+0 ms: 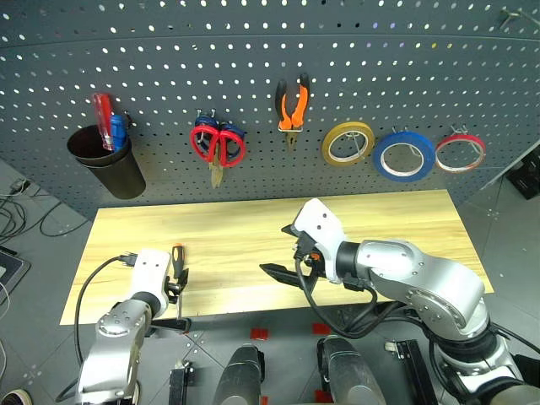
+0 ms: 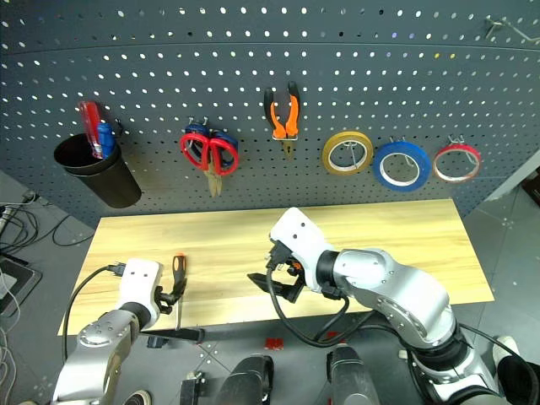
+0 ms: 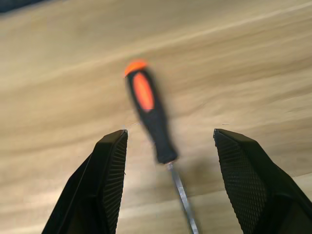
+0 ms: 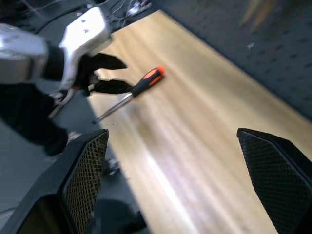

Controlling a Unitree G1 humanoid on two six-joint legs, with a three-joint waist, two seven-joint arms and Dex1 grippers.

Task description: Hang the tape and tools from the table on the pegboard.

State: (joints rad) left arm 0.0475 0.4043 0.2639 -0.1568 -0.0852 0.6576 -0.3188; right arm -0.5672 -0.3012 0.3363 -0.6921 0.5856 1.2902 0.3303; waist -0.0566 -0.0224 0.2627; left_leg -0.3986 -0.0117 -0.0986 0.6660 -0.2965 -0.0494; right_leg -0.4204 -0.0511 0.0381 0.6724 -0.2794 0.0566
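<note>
One screwdriver (image 1: 178, 268) lies on the worktop (image 1: 253, 228) between our left gripper (image 1: 178, 291)'s open jaws; closing on the thin shaft could let it roll free. Our right gripper (image 1: 295, 261), jaws wide and empty, hovers mid-worktop.

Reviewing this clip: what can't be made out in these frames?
- Screwdriver tip: cut off by the left wrist view's edge.
- Blue-handled scissors: mostly hidden behind the red-handled scissors in both eye views.
- Black cup contents: lower parts hidden by its wall.
</note>
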